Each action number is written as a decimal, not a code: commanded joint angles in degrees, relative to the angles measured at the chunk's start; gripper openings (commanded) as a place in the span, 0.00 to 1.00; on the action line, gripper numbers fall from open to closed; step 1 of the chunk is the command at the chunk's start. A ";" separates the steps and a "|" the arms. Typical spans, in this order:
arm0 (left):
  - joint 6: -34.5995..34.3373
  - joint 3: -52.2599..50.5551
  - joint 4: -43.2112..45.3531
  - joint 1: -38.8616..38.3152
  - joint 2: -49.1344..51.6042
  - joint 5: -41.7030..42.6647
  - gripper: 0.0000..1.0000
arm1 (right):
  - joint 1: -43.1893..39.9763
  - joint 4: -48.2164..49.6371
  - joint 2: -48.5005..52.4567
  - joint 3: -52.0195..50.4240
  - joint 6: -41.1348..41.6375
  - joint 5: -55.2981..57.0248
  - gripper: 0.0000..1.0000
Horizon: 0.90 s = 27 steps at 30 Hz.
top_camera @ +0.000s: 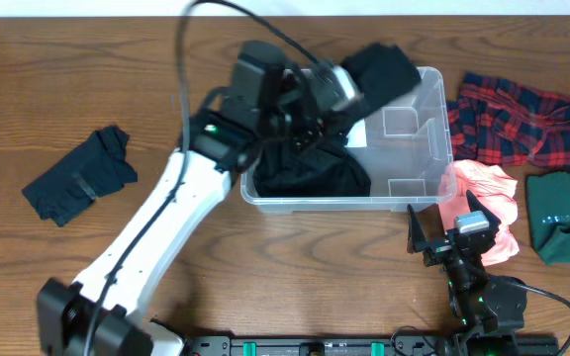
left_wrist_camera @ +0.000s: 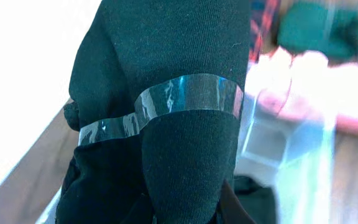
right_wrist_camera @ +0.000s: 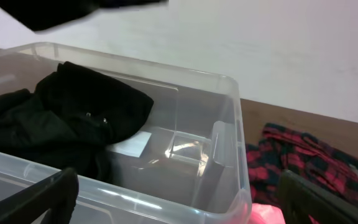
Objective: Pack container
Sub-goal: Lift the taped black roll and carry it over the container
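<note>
The left fingers (top_camera: 307, 102) are nearly shut, pinching a black garment (top_camera: 376, 69). They hold it up over the far half of the container (top_camera: 344, 203), and the garment trails away from them above the far rim. In the left wrist view that garment (left_wrist_camera: 166, 50) fills most of the frame close to the camera, so the fingertips themselves cannot be made out.

Below those fingers, a heap of black clothes (top_camera: 310, 168) lies in the left half of the container; the right half is bare.

The right fingers (right_wrist_camera: 39, 198) are spread wide with nothing between them. They hover well above the table (top_camera: 295, 267), just outside the near right corner of the container. The container (right_wrist_camera: 229, 81) stands straight ahead of them, and a pink cloth (top_camera: 483, 188) lies just beside them. A red plaid cloth (top_camera: 522, 119) lies beyond the pink one and a green cloth (top_camera: 562, 213) off to their right. Well to the left of the left fingers, a dark garment (top_camera: 77, 176) lies on the table.
</note>
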 commanded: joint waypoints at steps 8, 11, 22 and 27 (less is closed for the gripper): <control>21.42 0.48 3.76 -0.70 9.51 -2.58 0.06 | -0.59 -0.17 -0.31 -0.11 -0.57 0.35 0.99; 21.44 0.48 6.23 -0.74 11.87 -2.60 0.06 | -0.59 -0.17 -0.31 -0.11 -0.57 0.35 0.99; 21.42 0.48 12.79 -1.25 15.89 -2.56 0.06 | -0.59 -0.17 -0.31 -0.11 -0.55 0.35 0.99; 21.44 0.48 12.79 -2.43 16.74 -2.58 0.06 | -0.59 -0.17 -0.31 -0.11 -0.55 0.35 0.99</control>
